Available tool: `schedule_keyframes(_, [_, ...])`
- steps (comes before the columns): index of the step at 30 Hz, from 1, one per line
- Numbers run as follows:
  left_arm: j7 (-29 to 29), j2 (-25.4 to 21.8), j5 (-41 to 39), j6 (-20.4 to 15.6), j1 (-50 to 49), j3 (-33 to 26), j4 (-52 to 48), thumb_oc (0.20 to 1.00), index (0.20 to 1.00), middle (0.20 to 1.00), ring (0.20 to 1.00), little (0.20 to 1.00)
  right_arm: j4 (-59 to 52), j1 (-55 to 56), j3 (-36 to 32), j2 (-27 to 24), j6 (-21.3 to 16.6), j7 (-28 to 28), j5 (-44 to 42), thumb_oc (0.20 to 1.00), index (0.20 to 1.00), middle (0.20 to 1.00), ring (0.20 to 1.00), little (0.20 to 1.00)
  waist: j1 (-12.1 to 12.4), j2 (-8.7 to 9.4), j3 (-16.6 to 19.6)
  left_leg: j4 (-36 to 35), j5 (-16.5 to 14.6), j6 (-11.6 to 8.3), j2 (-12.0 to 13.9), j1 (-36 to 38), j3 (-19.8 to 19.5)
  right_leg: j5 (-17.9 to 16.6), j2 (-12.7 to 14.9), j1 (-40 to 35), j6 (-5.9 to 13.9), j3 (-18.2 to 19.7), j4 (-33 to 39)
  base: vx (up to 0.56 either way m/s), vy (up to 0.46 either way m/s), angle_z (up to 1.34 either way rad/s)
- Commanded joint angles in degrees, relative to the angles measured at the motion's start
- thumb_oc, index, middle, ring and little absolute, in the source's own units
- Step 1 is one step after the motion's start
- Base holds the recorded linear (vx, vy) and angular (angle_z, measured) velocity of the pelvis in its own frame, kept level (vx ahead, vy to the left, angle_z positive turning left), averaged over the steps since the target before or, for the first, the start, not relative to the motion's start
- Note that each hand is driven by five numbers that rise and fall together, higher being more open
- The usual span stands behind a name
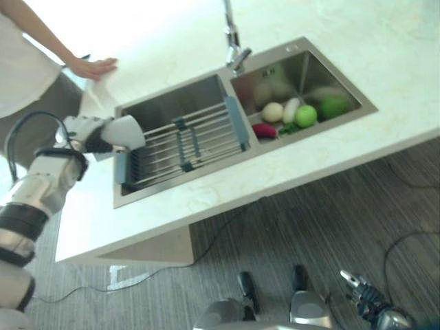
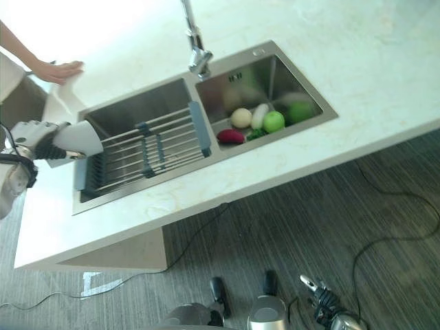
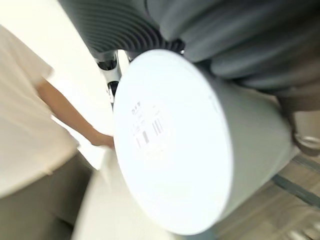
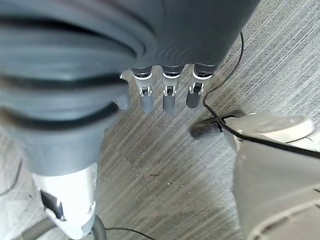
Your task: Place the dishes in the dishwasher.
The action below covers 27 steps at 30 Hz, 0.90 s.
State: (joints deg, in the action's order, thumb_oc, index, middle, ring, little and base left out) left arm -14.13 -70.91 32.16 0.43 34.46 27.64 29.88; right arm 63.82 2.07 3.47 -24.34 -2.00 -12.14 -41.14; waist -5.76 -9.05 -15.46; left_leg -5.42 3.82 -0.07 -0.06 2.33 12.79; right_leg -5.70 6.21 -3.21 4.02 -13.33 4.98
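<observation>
My left hand [image 1: 89, 134] is shut on a white cup [image 1: 124, 133], held on its side just above the left end of the dish rack [image 1: 185, 141]. The rack of grey wires with blue ends spans the left basin of the steel sink [image 1: 172, 103]. In the left wrist view the white cup [image 3: 180, 145] shows its flat base with a small label, my fingers [image 3: 240, 55] curled over its side. My right hand [image 1: 361, 289] hangs low by the floor, its fingers [image 4: 167, 97] straight and holding nothing.
The right basin holds fruit and vegetables: a green apple [image 1: 306, 115], a pale round one [image 1: 272, 111] and a red one [image 1: 263, 130]. A tap [image 1: 234, 41] rises behind the sink. A person's hand [image 1: 93, 67] rests on the pale countertop [image 1: 344, 148].
</observation>
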Motion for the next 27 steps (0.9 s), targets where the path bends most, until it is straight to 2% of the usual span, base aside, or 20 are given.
schedule_keyframes(1, [-17.94,-4.54,-5.27,-2.0,4.9,-9.79,-2.42,0.2,0.2,0.2,0.2,0.2,0.95,1.72,-2.59,1.44,-0.72,0.03,1.23,1.0,1.0,1.0,1.0,1.0,-0.58,-0.63,1.05,3.81,-6.84,-1.41,1.0,2.02,2.08,7.97,4.58,0.93,4.96,-0.21,-6.91,0.03,-0.035,0.06])
schedule_keyframes(4, [-26.72,-8.05,-5.64,-6.52,0.72,-18.12,-5.18,0.2,0.2,0.2,0.2,0.2,3.41,2.34,-3.67,2.63,-1.17,-0.57,2.55,1.0,1.0,1.0,1.0,1.0,1.35,-0.22,3.49,2.9,-6.83,-1.59,1.32,3.54,1.27,8.71,4.03,-1.22,4.61,-1.34,-6.27,0.05,-0.064,0.15])
schedule_keyframes(7, [-29.78,-9.32,-4.57,-8.44,-4.34,-25.65,-8.65,0.2,0.2,0.2,0.2,0.2,4.79,2.41,-4.39,3.46,-1.57,-1.27,3.85,1.0,1.0,1.0,1.0,1.0,2.42,0.42,4.72,1.73,-6.65,-1.79,1.8,4.8,0.88,9.36,3.51,-2.67,4.4,-2.27,-5.9,0.02,-0.067,0.12])
schedule_keyframes(12, [-28.49,-9.52,-6.46,-7.69,-12.83,-35.23,-14.43,0.2,0.2,0.2,0.2,0.2,5.14,2.83,-5.03,4.15,-0.97,-1.64,6.43,1.0,1.0,1.0,1.0,1.0,3.97,1.49,5.9,1.26,-6.73,-1.91,2.66,5.82,0.33,10.5,2.73,-4.08,4.01,-3.43,-6.0,-0.02,-0.079,0.12])
schedule_keyframes(15, [-26.42,-6.82,-7.66,-7.95,-20.8,-42.14,-17.38,0.2,0.2,0.2,0.2,0.2,6.06,3.02,-5.37,4.49,-0.74,-2.54,8.51,1.0,1.0,1.0,1.0,1.0,5.26,2.3,6.17,1.71,-6.95,-1.91,3.31,5.93,-0.51,11.36,2.0,-4.59,3.36,-3.96,-6.26,-0.05,-0.118,0.04])
schedule_keyframes(17, [-26.37,-5.02,-8.13,-7.58,-23.91,-44.57,-18.97,0.2,0.2,0.2,0.2,0.2,6.51,3.06,-5.49,4.59,-1.13,-2.8,9.66,1.0,1.0,1.0,1.0,1.0,6.0,2.69,6.17,2.35,-7.15,-1.92,3.61,5.76,-1.13,11.67,1.54,-4.87,2.92,-4.15,-6.26,-0.06,-0.138,0.07])
schedule_keyframes(20, [-26.02,-0.56,-8.6,-7.09,-30.69,-50.46,-22.97,0.2,0.2,0.2,0.2,0.2,7.51,2.63,-5.24,4.12,-2.26,-3.44,11.07,1.0,1.0,1.0,1.0,1.0,7.61,3.33,5.91,4.77,-7.4,-2.41,4.42,4.46,-2.92,12.54,0.36,-5.16,1.52,-4.52,-6.36,-0.08,-0.168,0.24])
schedule_keyframes(22, [-25.98,1.16,-8.69,-8.3,-33.52,-52.86,-23.95,0.2,0.2,0.2,0.2,0.2,7.81,2.32,-5.04,3.61,-2.8,-4.07,12.2,1.0,1.0,1.0,1.0,1.0,8.58,3.48,5.64,5.99,-6.91,-3.11,4.99,3.31,-3.23,12.89,-0.31,-5.32,0.72,-5.33,-6.33,-0.08,-0.157,0.42])
schedule_keyframes(24, [-26.84,3.33,-8.53,-9.64,-35.13,-53.79,-24.5,0.2,0.2,0.2,0.2,0.2,8.18,1.98,-5.01,2.85,-3.65,-4.81,13.87,1.0,1.0,1.0,1.0,1.0,9.48,3.4,5.2,5.34,-4.16,-4.86,6.37,1.75,-2.45,12.76,-1.03,-6.08,0.44,-7.06,-5.36,-0.11,-0.134,0.51])
schedule_keyframes(26, [-27.98,5.58,-9.5,-11.41,-36.13,-54.6,-25.43,0.2,0.2,0.2,0.2,0.2,8.02,0.75,-4.75,1.65,-4.17,-4.55,14.47,1.0,1.0,1.0,1.0,1.0,11.05,3.09,4.63,2.39,1.28,-7.65,8.48,-1.62,-2.71,12.52,-1.55,-6.65,0.37,-8.64,-3.75,-0.2,-0.098,0.73])
schedule_keyframes(27, [-28.55,6.53,-10.15,-11.9,-36.6,-54.94,-25.67,0.2,0.2,0.2,0.2,0.2,8.13,0.37,-4.67,1.35,-4.29,-4.22,14.2,1.0,1.0,1.0,1.0,1.0,11.45,3.14,4.45,2.46,1.81,-7.9,8.93,-2.43,-2.7,12.47,-1.39,-6.61,0.34,-9.25,-3.66,-0.17,-0.081,1.47])
